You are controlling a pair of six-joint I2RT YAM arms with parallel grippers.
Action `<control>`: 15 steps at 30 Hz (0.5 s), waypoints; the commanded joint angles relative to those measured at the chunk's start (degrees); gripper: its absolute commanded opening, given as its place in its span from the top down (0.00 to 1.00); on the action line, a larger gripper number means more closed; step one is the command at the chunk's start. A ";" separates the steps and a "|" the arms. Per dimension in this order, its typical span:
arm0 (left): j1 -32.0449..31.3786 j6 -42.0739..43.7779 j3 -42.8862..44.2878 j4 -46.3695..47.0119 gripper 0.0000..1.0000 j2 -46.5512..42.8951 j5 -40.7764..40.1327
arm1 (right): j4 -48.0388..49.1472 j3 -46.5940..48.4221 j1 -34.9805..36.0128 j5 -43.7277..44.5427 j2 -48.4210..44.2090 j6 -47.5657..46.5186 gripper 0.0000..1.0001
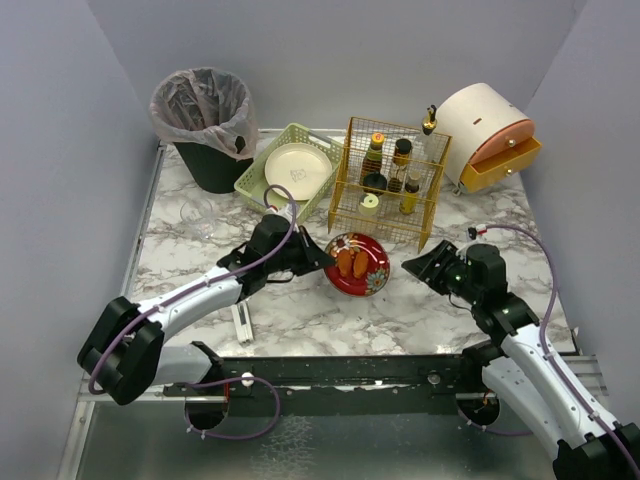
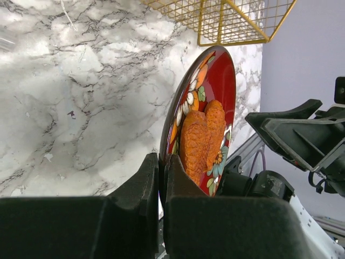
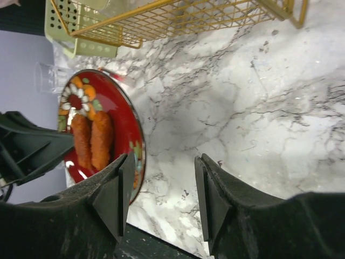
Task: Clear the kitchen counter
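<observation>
A red flowered plate (image 1: 372, 272) with two orange breaded sticks (image 1: 352, 263) is held up above the middle of the marble kitchen counter (image 1: 330, 312). My left gripper (image 1: 324, 258) is at the plate's left side. In the left wrist view its jaws (image 2: 161, 167) are shut on the rim of the plate (image 2: 218, 81), just below the sticks (image 2: 200, 137). My right gripper (image 1: 411, 266) stands open a little right of the plate. In the right wrist view the gripper (image 3: 161, 186) has only bare marble between its fingers, and the plate (image 3: 123, 132) lies beyond its left finger.
Along the back stand a black bin with a plastic liner (image 1: 205, 125), a pale green tray (image 1: 262, 165) holding a cream plate, a yellow wire rack (image 1: 392, 195) with bottles, and a round cream box with an orange drawer (image 1: 492, 135). A clear glass (image 1: 197, 215) is at the left.
</observation>
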 commanded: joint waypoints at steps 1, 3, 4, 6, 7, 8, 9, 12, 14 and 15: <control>1.34 -1.56 5.84 -1.21 1.00 -5.49 -0.93 | -6.74 3.47 0.00 5.50 -0.95 -4.36 0.45; 2.36 -1.56 7.61 -4.09 1.00 -7.06 -1.48 | -7.63 4.41 0.00 6.89 -1.04 -4.90 0.44; 3.16 -1.52 8.59 -5.40 1.00 -7.75 -1.58 | -8.20 5.01 0.00 7.37 -0.92 -5.21 0.43; 5.13 -1.05 10.84 -8.75 1.00 -9.16 -1.49 | -9.18 5.97 0.00 7.85 -0.56 -5.98 0.42; 6.40 -0.63 12.06 -10.36 1.00 -9.76 -1.33 | -9.49 6.38 0.00 8.03 -0.40 -6.23 0.42; 7.76 -0.17 13.46 -11.98 1.00 -10.23 -0.83 | -9.66 6.62 0.00 8.10 -0.17 -6.49 0.41; 9.53 0.25 14.95 -13.40 1.00 -10.58 -0.05 | -9.69 6.80 0.00 8.06 -0.12 -6.69 0.40; 15.59 1.11 20.46 -19.10 1.00 -10.26 3.90 | -9.82 7.21 0.00 7.81 0.13 -6.96 0.34; 18.69 2.32 24.95 -22.76 1.00 -9.58 5.19 | -10.03 7.31 0.00 7.75 0.01 -6.94 0.30; 19.92 3.21 27.32 -24.69 1.00 -9.15 5.35 | -10.12 7.32 0.00 7.80 -0.10 -6.93 0.28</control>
